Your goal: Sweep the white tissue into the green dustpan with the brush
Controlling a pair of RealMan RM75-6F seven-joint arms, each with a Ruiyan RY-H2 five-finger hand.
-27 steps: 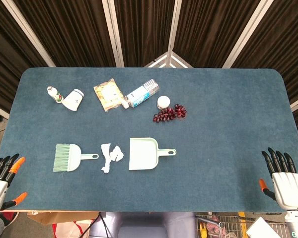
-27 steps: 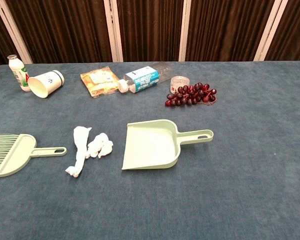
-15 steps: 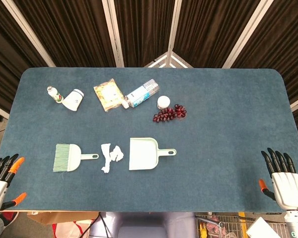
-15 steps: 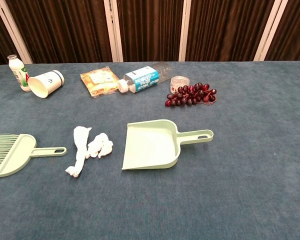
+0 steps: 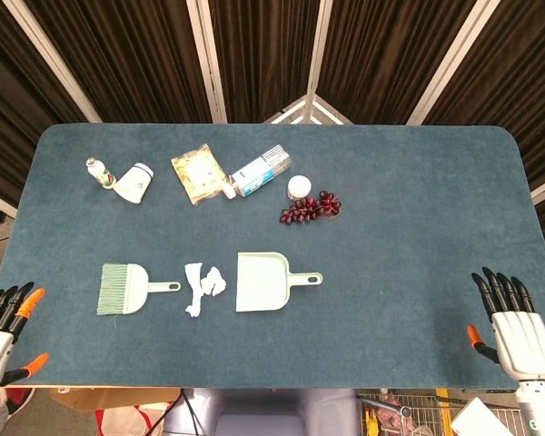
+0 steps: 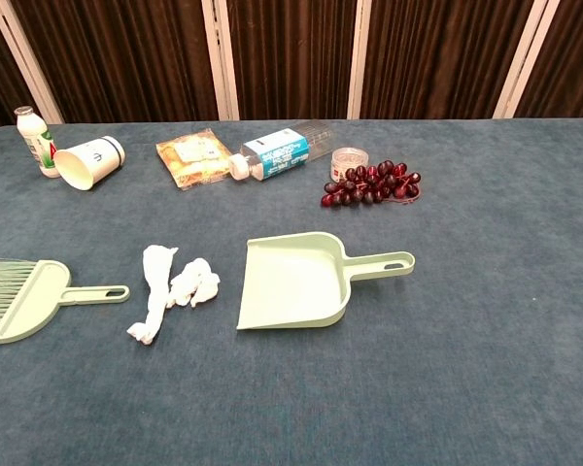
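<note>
The crumpled white tissue (image 5: 203,285) (image 6: 170,288) lies on the blue table between the brush and the dustpan. The pale green brush (image 5: 126,288) (image 6: 31,296) lies flat to its left, handle pointing toward the tissue. The green dustpan (image 5: 266,282) (image 6: 304,280) lies to its right, handle pointing right and open mouth toward the tissue. My left hand (image 5: 4,339) hovers open at the front left corner, off the table edge. My right hand (image 5: 514,330) hovers open at the front right corner. Neither hand shows in the chest view.
Along the back lie a small bottle (image 5: 97,173), a tipped paper cup (image 5: 134,183), a snack packet (image 5: 198,173), a lying water bottle (image 5: 256,173), a small jar (image 5: 298,187) and a bunch of dark grapes (image 5: 312,208).
My right hand has edged slightly left and toward the table. My left hand has stayed still at the frame corner. The objects have not moved.
</note>
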